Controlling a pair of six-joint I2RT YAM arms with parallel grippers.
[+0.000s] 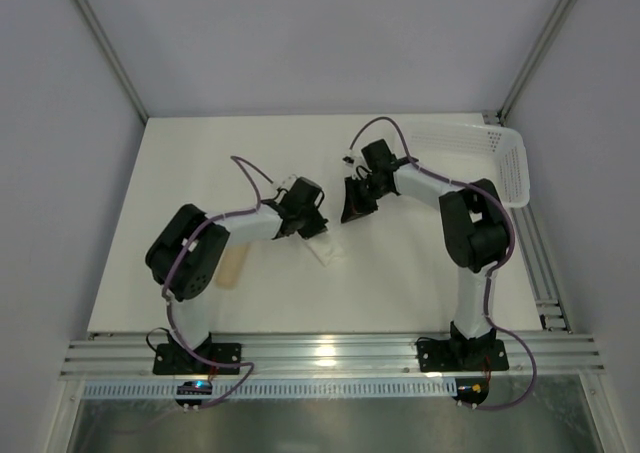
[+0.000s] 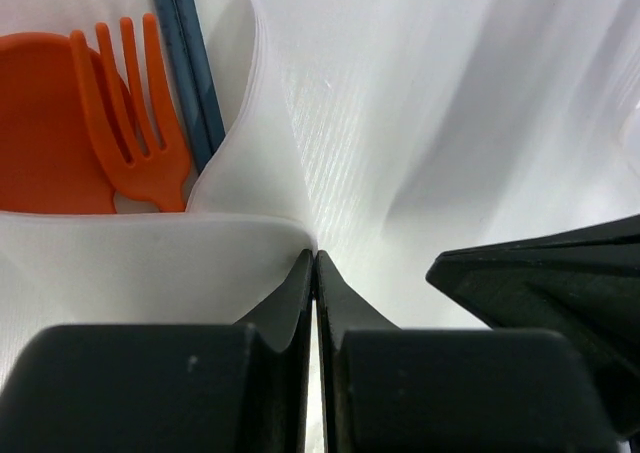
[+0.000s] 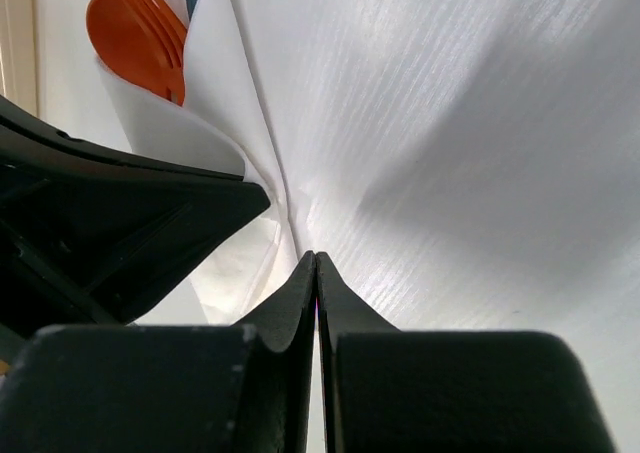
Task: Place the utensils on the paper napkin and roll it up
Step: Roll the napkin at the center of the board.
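The placing step appears complete: the utensils (image 2: 100, 133), namely an orange spoon (image 2: 40, 123), an orange fork (image 2: 135, 138) and two dark blue sticks (image 2: 190, 73), lie together on the paper napkin (image 2: 150, 263), with one flap of the sheet folded over their handles so that only the heads show. The rolling step is begun but not finished. The fold covers one side only, and most of the sheet spreads loose and creased to the other side; the remaining work, by judgement, is to wrap that loose part around the bundle. The bundle lies near the middle of the table (image 1: 200, 173), between the two arms, well apart from the white basket (image 1: 512, 168) at the far right corner and from the beige piece (image 1: 232, 266) beside the left arm. Both arms reach inward and tilt down toward the napkin, wrists close together. The left gripper (image 2: 316, 268) has its fingers pressed together at the corner of the folded flap and appears to pinch it. The right gripper (image 3: 316, 268) has its fingers likewise together, over the bare table just beside the napkin's edge, and holds nothing.
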